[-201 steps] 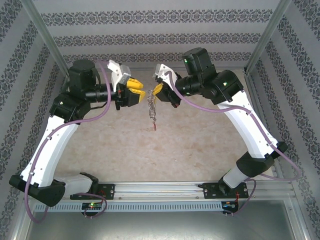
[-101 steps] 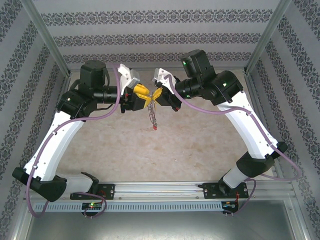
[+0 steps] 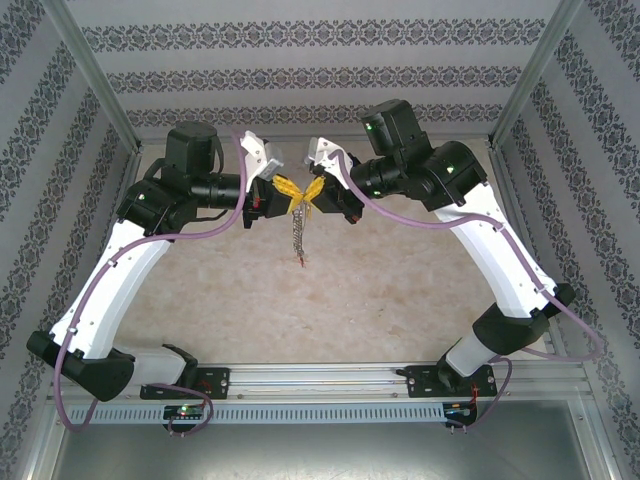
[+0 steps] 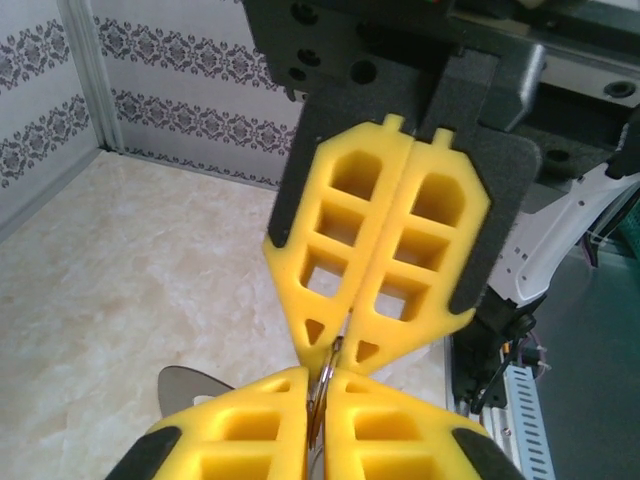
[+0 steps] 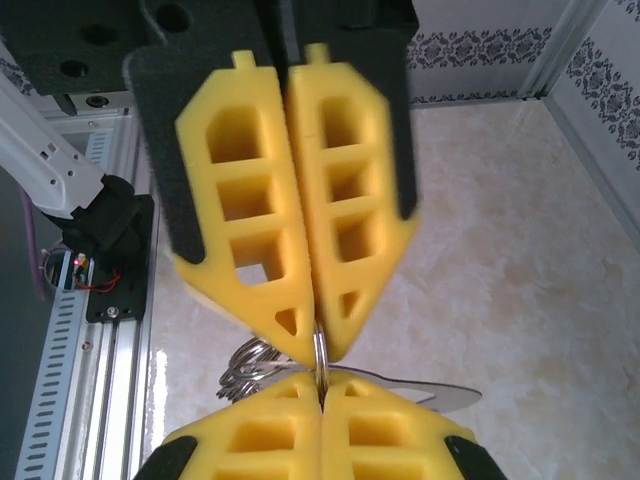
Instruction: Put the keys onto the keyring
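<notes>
- The keyring [image 4: 322, 388] is a grey metal loop of thin wire. Its short silvery chain [image 3: 298, 228] ends in a small red plastic tag [image 3: 301, 260]. It hangs in the air over the far middle of the pale stone-patterned table [image 3: 400, 290], right between my two tools.
- I judge it light and stiff in the wire, and slippery against foam. The dangling part is loose and will swing with any jerk. The best hold is edge-on at the pad tips, leaving the stretch of loop where a key must enter free.
- My left gripper [image 3: 288, 190] has its yellow foam pads pressed fully together. The thin wire is nipped at their very tips.
- My right gripper [image 3: 312, 192] is squeezed just as tight on the same wire. Its tips almost touch those of the left one.
- I cannot pick out the small dark key with its yellow-orange tag.
- A flat silvery blade [image 5: 430, 392] sticks out to one side of my right pads, and a bunch of silvery split rings [image 5: 245, 372] to the other. I cannot tell whether that blade is the key.
</notes>
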{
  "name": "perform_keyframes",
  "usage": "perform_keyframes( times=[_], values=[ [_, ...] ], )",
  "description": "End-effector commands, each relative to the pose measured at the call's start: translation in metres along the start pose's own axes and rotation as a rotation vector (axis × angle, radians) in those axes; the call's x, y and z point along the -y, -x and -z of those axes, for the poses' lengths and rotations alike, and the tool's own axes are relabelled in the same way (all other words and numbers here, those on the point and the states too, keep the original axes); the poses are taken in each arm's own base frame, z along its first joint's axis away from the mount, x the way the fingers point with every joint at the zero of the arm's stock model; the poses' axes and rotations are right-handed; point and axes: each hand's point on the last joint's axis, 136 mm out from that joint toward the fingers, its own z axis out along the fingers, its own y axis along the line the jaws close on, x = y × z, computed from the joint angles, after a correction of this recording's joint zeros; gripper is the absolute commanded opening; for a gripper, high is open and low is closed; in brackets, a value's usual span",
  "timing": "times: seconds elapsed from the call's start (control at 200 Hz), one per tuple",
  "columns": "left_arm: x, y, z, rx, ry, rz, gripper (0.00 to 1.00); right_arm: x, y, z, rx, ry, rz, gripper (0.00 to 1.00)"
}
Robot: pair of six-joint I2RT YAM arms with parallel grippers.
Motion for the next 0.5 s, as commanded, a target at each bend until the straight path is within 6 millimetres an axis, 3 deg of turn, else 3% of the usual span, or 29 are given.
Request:
perform_keyframes(
  times=[0.0, 0.185, 0.34, 0.495],
  values=[
    [0.007, 0.008, 0.002, 0.010, -0.007, -0.037, 0.00, -0.009, 0.016, 0.004, 0.052, 0.028, 0.049, 0.00],
    [0.008, 0.020, 0.009, 0.051, 0.022, -0.085, 0.00, -0.006, 0.017, 0.005, 0.062, 0.008, 0.046, 0.00],
    [0.008, 0.024, 0.010, 0.073, 0.022, -0.086, 0.00, 0.002, 0.027, 0.011, 0.134, -0.038, 0.017, 0.25],
    [0.007, 0.034, 0.018, 0.138, 0.025, -0.075, 0.00, 0.019, 0.035, 0.030, 0.295, -0.041, -0.121, 0.29]
  ],
)
